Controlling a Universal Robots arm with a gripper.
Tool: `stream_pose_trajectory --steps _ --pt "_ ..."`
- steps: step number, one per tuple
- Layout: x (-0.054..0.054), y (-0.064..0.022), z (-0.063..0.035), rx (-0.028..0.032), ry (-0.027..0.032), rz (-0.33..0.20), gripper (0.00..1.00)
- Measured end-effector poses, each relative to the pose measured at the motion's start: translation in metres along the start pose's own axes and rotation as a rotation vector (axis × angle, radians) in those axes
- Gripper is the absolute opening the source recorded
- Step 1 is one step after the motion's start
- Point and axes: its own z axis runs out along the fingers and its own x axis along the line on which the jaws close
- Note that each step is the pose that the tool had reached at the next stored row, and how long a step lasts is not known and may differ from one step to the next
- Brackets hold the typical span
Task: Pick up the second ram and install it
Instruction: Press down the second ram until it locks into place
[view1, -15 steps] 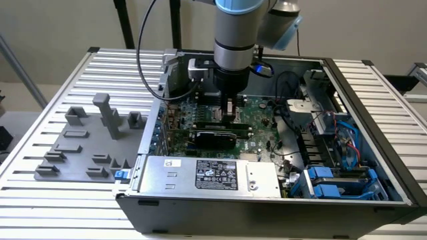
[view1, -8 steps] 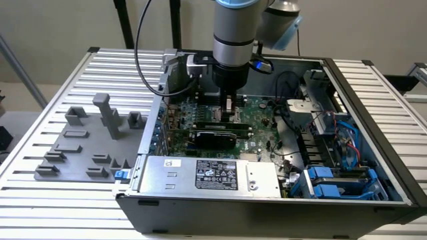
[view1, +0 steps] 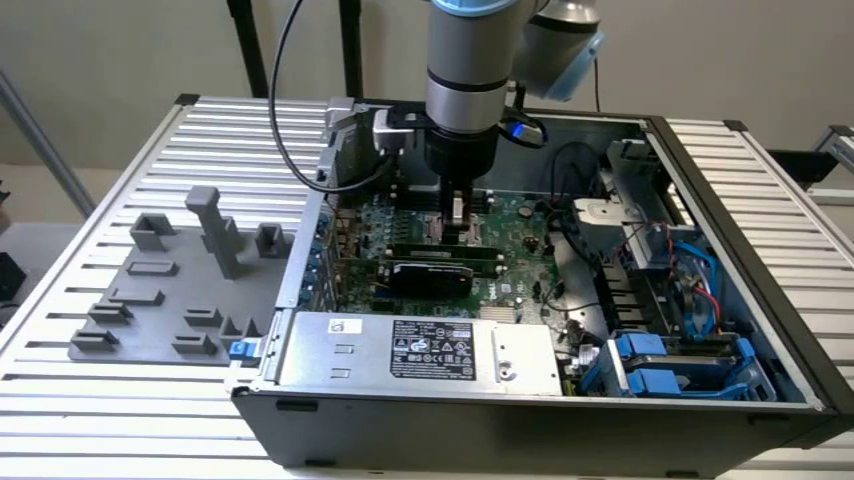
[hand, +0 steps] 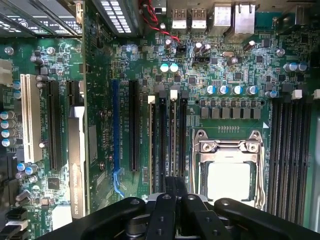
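The pincer (view1: 458, 225) hangs straight down from the arm (view1: 467, 60) inside the open computer case (view1: 747, 330), low over the motherboard (view1: 514, 225). In the wrist view its dark fingers (hand: 167, 212) lie pressed together over a thin upright stick, the second ram (hand: 171, 145), which stands in one of the black memory slots (hand: 162, 145) just beside the processor socket (hand: 229, 172). Whether the fingers grip the stick or merely press upon its upper edge cannot be told. The stick runs parallel to its neighbouring slots, a white latch at its far end. A further bank of black slots (hand: 290, 155) lies on the other side of the socket. In the exterior view a dark expansion card (view1: 434, 270) sits near the pincer, towards the camera, and the power supply (view1: 414, 350) occupies the case's near edge. Blue drive brackets (view1: 661, 365) lie at the exterior view's right. Outside the case, at the exterior view's left, a grey tray (view1: 167, 300) of plastic blocks rests on the slatted table (view1: 80, 400).
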Motion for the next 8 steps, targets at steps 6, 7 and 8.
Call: stream_pose_trajectory --steps 6,7,8 --pt "0.0 0.0 0.0001 -0.0001 0.0002 0.0 0.0" --pt "0.0 0.0 0.0006 -0.0001 0.0001 0.0 0.0" --pt "0.0 0.0 0.0012 -0.0001 0.0001 0.0 0.0"
